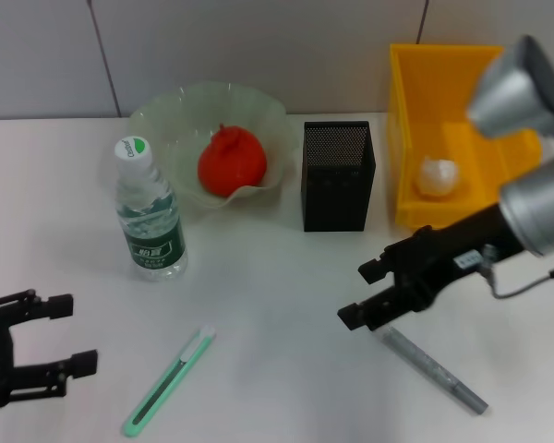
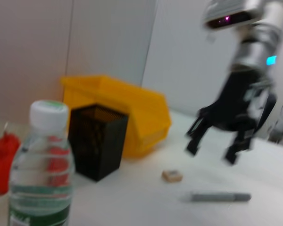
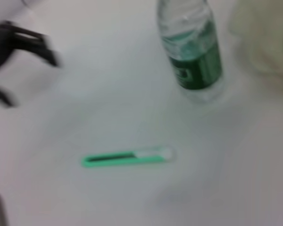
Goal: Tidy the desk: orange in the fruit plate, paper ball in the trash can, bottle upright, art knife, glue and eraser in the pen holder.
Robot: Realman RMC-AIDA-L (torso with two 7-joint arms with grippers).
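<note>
Right claw [image 1: 367, 293] hangs over the desk [image 1: 277, 369], fingers spread and nothing between them; we place it in front of the pen holder [image 1: 338, 175], a little toward the robot's right. Just below it lies a grey glue stick [image 1: 436, 370], flat on the desk; whether claw and stick touch we cannot tell. Left claw [image 1: 66, 334] also stands wide open and empty, nearer the robot than the pen holder and far to the left of it.

We note the bottle [image 1: 149, 209] upright, cap on, left of the pen holder. Behind the bottle and beside the holder sits the fruit plate [image 1: 258, 111], with the orange [image 1: 231, 162] in it. On the holder's right stands the yellow trash can [image 1: 402, 138], the paper ball [image 1: 438, 176] inside.

Green art knife [image 1: 168, 381] lies flat, in front of the holder and to its left, between the two claws. From the left wrist view we see the eraser [image 2: 172, 176] on the desk, in front of the trash can, near the glue stick; the head view hides it.
</note>
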